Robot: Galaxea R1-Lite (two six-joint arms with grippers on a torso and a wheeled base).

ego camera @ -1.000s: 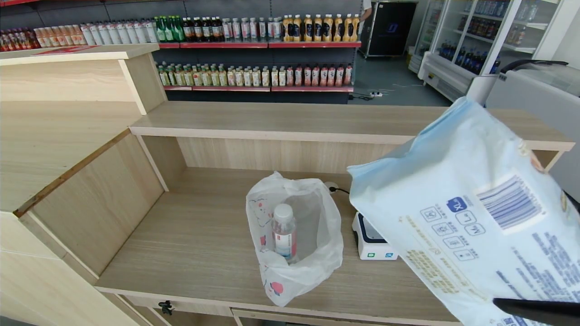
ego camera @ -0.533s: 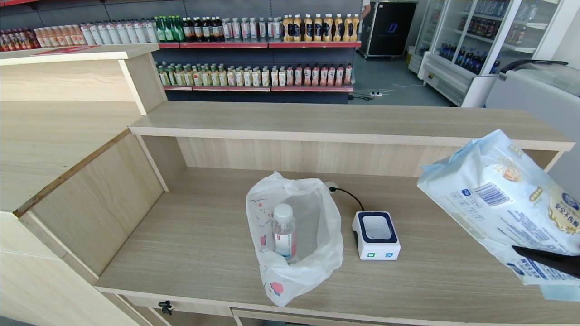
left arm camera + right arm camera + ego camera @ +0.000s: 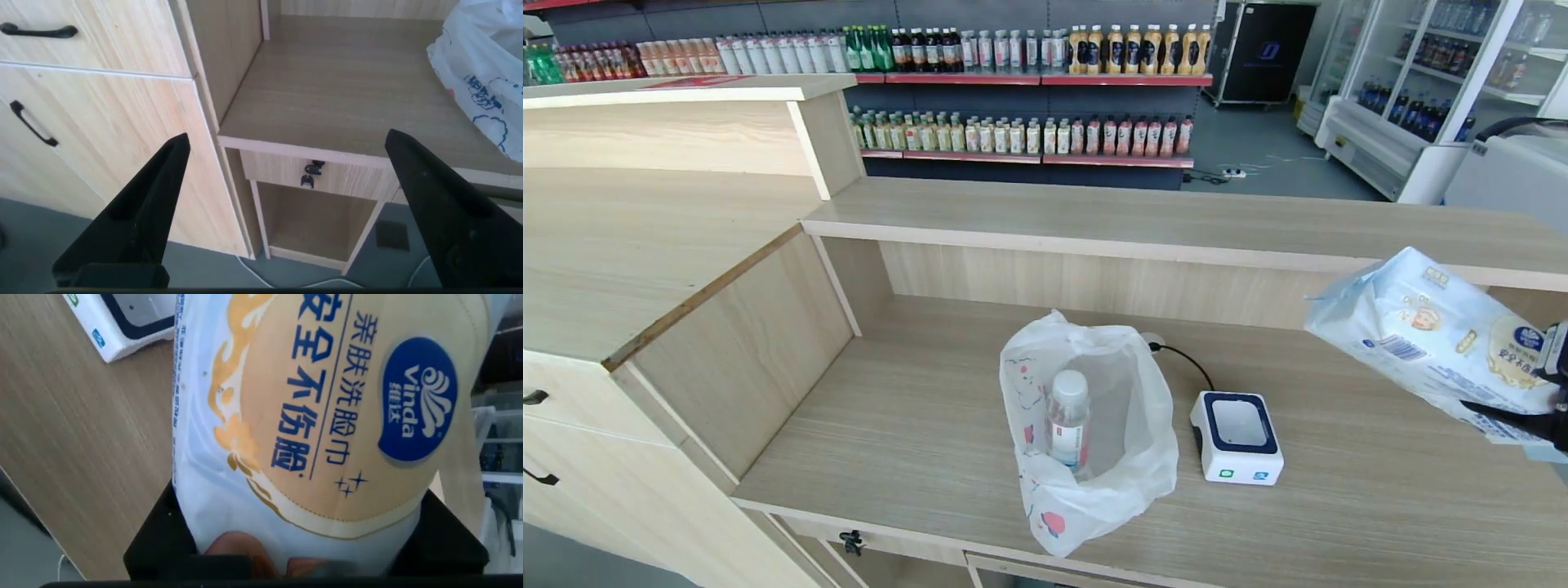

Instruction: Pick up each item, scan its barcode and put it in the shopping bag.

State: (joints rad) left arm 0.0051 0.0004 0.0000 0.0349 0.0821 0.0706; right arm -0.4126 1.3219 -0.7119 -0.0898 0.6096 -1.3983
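Status: one item looks done. A clear bottle (image 3: 1068,420) stands upright inside the white shopping bag (image 3: 1094,498), mid-counter, bag mouth open upward. Item in hand: the tissue pack (image 3: 1429,335), clamped in my right gripper (image 3: 1523,408). Fingers are closed onto the pack's near end, one finger (image 3: 1494,411) showing dark under it; in the right wrist view the pack (image 3: 327,416) bulges out between both fingers. The pack is in the air at the far right, tilted, well right of the scanner (image 3: 1237,425) and not over its window. The barcode (image 3: 1401,349) sits on the pack's lower-left face, turned roughly toward the scanner but off to the side. I can't tell from here whether this one has been scanned, so I'd treat it as pending. The scanner sits on the wooden counter (image 3: 915,425) just right of the bag, cable running to the back wall. My left gripper (image 3: 288,140) is spread wide with nothing in it, moving well above counter height off the counter's near-left edge, beside the drawer cabinet (image 3: 90,82). Left to do, as I judge it: bring the barcode over the scanner window, then carry the pack left and drop it into the bag next to the bottle. The bag mouth is narrow for this pack, so snagging is a risk.
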